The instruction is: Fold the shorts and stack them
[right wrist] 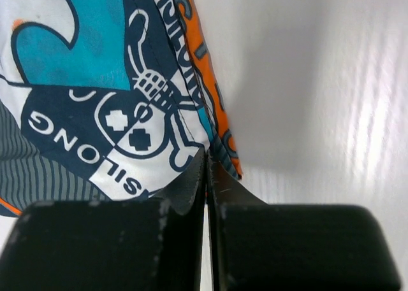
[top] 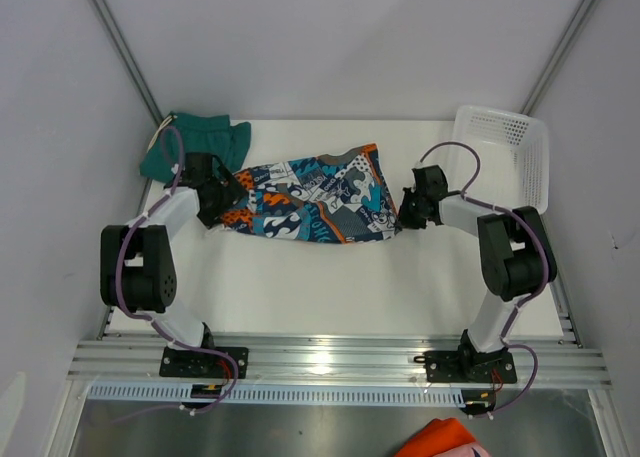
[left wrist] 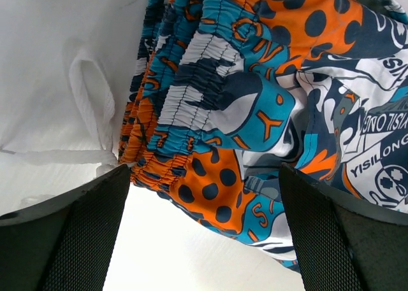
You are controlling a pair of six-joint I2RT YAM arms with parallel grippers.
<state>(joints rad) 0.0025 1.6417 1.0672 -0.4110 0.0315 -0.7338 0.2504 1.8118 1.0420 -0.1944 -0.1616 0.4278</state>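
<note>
So that the printed shorts (top: 310, 202), spread mid-table, can be folded, their hem (right wrist: 220, 132) is pinched by the closed right gripper (right wrist: 207, 157), while the waistband (left wrist: 191, 113) is straddled by the wide-open, empty left gripper (left wrist: 204, 176).

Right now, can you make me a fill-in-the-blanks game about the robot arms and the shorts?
1. The right gripper is ____ on the edge of the printed shorts.
2. The left gripper is wide ____ above their waistband.
3. The teal-green shorts lie at the far ____ corner of the table.

Missing words: shut, open, left.
</note>
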